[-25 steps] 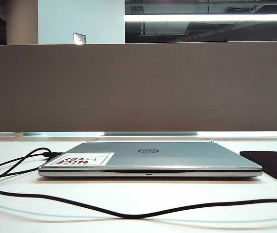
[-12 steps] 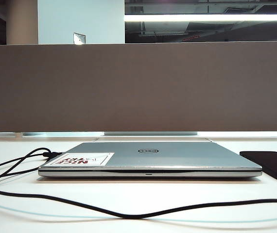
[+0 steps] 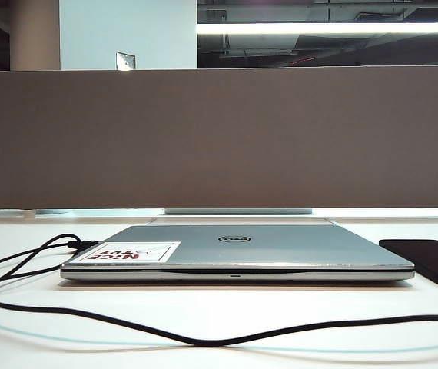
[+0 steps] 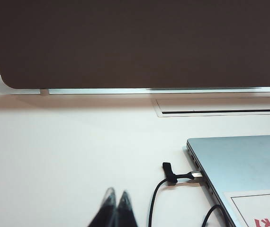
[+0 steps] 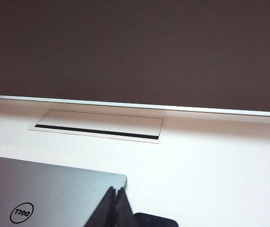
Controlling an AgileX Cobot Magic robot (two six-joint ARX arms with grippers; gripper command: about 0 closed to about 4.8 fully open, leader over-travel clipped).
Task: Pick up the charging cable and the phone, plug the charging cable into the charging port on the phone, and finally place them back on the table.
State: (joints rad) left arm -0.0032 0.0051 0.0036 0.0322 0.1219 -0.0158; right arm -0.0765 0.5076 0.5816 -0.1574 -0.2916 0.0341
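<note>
- The table (image 3: 227, 307), a wide white matte surface, fills the lower part of the exterior view and carries all items listed below.
- The fabric divider panel (image 3: 227, 138), brown-grey, stands upright along the far edge of the table and spans nearly the full width of the exterior view.
- The silver laptop (image 3: 238, 250) lies closed and flat at the centre of the table. A white sticker (image 3: 131, 252) with red lettering sits on the left part of its lid.
- A cable slot cover (image 5: 97, 125), a white rectangular plate with a dark slit, is set flush in the table between the laptop and the divider.
- The charging cable (image 3: 204, 338), a thin black cord, runs across the table in front of the laptop, from the left side to the right edge of the exterior view. It rests on the table and is not held.
- A second black cord (image 4: 180, 177) is plugged into the left side of the laptop and loops away over the table.
- The phone (image 3: 426, 260), a glossy black slab, lies flat on the table just beside the right edge of the laptop. It is not held.
- The left gripper (image 4: 115, 205) hovers above bare table near the left side of the laptop. Its fingertips are pressed together and grasp nothing.
- The right gripper (image 5: 116, 201) hovers high in front of the laptop and the phone. Its fingertips are also pressed together and grasp nothing.
</note>
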